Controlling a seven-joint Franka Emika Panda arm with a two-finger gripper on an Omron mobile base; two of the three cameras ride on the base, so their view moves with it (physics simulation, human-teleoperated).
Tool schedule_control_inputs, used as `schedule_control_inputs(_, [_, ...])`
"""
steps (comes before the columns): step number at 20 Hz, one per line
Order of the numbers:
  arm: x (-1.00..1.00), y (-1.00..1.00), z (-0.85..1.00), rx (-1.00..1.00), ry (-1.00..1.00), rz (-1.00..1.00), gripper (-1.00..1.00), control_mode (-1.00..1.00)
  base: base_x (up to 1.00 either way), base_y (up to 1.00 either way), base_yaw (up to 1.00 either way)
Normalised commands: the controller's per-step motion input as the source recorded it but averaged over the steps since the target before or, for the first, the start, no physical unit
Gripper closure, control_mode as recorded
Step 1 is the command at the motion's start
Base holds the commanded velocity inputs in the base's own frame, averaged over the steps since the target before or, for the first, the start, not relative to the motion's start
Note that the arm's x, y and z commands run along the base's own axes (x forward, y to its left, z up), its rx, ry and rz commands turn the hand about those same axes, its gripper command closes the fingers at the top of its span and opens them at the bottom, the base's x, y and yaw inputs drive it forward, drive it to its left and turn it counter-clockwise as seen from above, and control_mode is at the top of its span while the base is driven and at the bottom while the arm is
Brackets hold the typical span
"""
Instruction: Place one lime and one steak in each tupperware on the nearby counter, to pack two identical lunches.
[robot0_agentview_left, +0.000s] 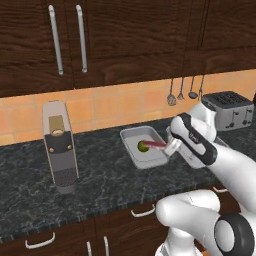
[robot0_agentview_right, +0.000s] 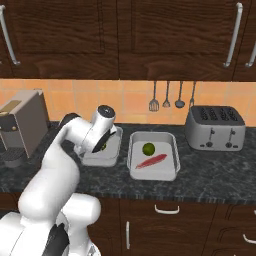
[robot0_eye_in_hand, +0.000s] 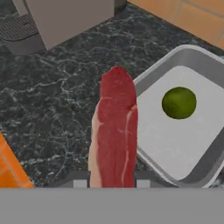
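Observation:
My gripper (robot0_agentview_left: 169, 146) is shut on a red-pink steak (robot0_agentview_left: 156, 144), whose free end sticks out over the left tupperware (robot0_agentview_left: 131, 135). In the hand view the steak (robot0_eye_in_hand: 116, 127) runs up from between the fingertips (robot0_eye_in_hand: 80, 183). It crosses this tupperware's near rim (robot0_eye_in_hand: 151, 164), partly over the counter (robot0_eye_in_hand: 57, 113). A lime (robot0_eye_in_hand: 179, 103) lies on the tray floor beside it. The right tupperware (robot0_agentview_right: 170, 172) holds a second lime (robot0_agentview_right: 148, 148) and a second steak (robot0_agentview_right: 151, 161). My arm covers much of the left tupperware (robot0_agentview_right: 107, 156) in the right base view.
A tall grey coffee machine (robot0_agentview_left: 60, 145) stands on the counter left of the trays. A silver toaster (robot0_agentview_right: 215, 127) sits at the right by the tiled wall, under hanging utensils (robot0_agentview_right: 172, 97). Dark cabinets hang overhead. Drawers with curved handles (robot0_agentview_right: 166, 210) front the counter.

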Motion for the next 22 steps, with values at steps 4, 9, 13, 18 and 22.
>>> schedule_control_inputs(4, [0.49, 0.00, -0.63, -0.06, -0.01, 0.01, 1.00, -1.00, 0.00, 0.00, 0.00])
schedule_control_inputs(9, [0.47, 0.00, -0.25, -0.01, 0.00, 0.00, 1.00, -1.00, 0.00, 0.00, 0.00])
schedule_control_inputs(13, [0.56, 0.02, -0.29, 0.00, 0.00, 0.00, 1.00, -1.00, 0.00, 0.00, 0.00])
schedule_control_inputs(18, [0.48, 0.01, -0.42, -0.02, 0.00, 0.01, 1.00, -1.00, 0.00, 0.00, 0.00])
schedule_control_inputs(22, [0.48, 0.00, -0.40, -0.01, 0.00, 0.04, 1.00, -1.00, 0.00, 0.00, 0.00])
